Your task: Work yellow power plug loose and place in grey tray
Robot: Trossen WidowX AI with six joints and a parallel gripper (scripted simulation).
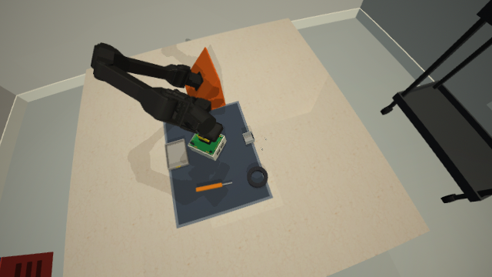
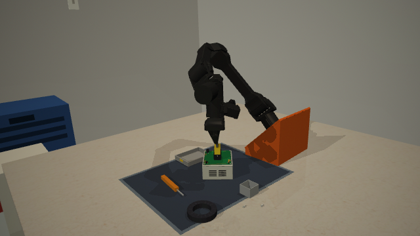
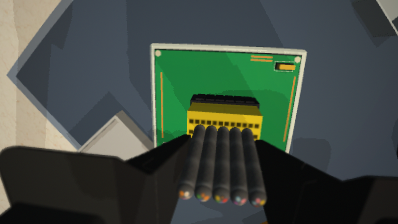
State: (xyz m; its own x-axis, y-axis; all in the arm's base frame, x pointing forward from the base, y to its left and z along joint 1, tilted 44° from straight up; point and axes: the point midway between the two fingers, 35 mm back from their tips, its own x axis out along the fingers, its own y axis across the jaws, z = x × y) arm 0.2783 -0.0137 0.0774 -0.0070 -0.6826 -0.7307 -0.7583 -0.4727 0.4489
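The yellow plug stands in the black socket on the green circuit board. It looks upright in the exterior view; a slight tilt or small lift cannot be told. My gripper is shut on the plug, one finger at each end of its upper part. Dark cables hide part of the plug in the wrist view. The grey tray lies beside the board's box, with nothing seen inside.
An orange screwdriver and black ring lie on the blue mat. A small grey box stands at its edge. An orange panel stands behind, near the arm.
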